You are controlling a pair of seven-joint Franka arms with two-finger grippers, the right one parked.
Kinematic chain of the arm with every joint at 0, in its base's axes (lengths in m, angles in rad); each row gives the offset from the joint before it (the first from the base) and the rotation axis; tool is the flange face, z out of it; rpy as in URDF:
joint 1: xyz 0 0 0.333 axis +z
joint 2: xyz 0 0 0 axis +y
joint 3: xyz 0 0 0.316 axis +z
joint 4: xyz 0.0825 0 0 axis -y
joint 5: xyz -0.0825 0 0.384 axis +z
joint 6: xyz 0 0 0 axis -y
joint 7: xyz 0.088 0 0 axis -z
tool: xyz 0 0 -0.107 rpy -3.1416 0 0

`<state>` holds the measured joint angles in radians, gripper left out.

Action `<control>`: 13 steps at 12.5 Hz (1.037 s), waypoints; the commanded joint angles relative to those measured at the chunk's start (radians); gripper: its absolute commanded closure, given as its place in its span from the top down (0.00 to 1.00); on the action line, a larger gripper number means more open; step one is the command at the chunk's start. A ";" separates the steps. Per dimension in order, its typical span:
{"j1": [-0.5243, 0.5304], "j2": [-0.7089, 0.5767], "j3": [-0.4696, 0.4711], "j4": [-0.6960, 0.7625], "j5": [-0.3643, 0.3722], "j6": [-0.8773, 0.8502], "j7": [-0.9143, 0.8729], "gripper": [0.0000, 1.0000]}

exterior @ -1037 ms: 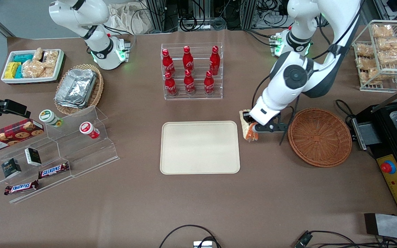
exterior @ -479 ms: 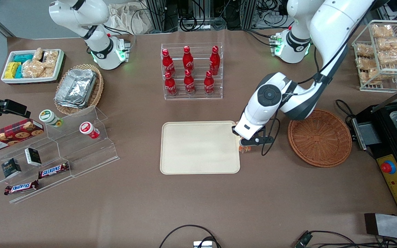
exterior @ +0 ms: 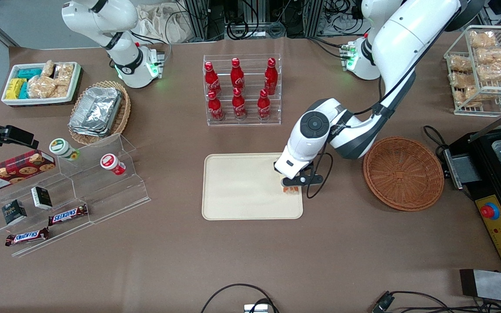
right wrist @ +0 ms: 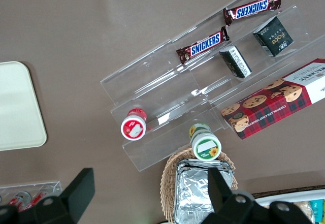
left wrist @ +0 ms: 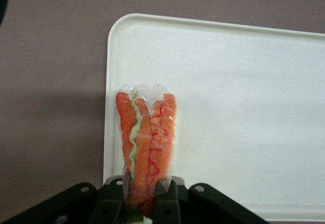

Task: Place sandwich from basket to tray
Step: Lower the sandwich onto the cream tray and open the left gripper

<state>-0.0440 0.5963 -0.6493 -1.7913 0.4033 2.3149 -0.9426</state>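
My left gripper [exterior: 293,184] hangs over the cream tray [exterior: 242,187], just inside the tray's end nearest the basket. It is shut on the clear-wrapped sandwich [left wrist: 147,142], whose orange and green filling edge shows between the black fingers [left wrist: 166,203] in the left wrist view. From the front only a bit of the sandwich [exterior: 291,189] shows below the wrist. The gripper [left wrist: 147,203] holds the wedge above the tray [left wrist: 244,107] near its edge. The reddish-brown wicker basket [exterior: 403,173] stands toward the working arm's end of the table with nothing in it.
A clear rack of red cola bottles [exterior: 242,89] stands farther from the front camera than the tray. A stepped acrylic stand [exterior: 76,191] with snack bars and cups, plus a tan basket of foil containers [exterior: 98,111], lies toward the parked arm's end. A black machine [exterior: 500,182] sits beside the basket.
The left arm has carried the sandwich from beside the basket, past the tray's edge, to a spot over the tray. The grip on the sandwich has stayed shut.
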 commanded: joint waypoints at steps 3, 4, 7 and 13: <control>-0.016 0.065 0.007 0.058 0.106 -0.014 -0.025 0.06; -0.051 0.077 0.008 0.075 0.127 -0.020 -0.025 0.06; -0.076 0.100 0.011 0.099 0.157 -0.020 -0.021 0.08; -0.100 0.149 0.011 0.105 0.215 -0.019 -0.025 0.16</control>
<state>-0.1219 0.7120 -0.6438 -1.7223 0.5823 2.3128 -0.9488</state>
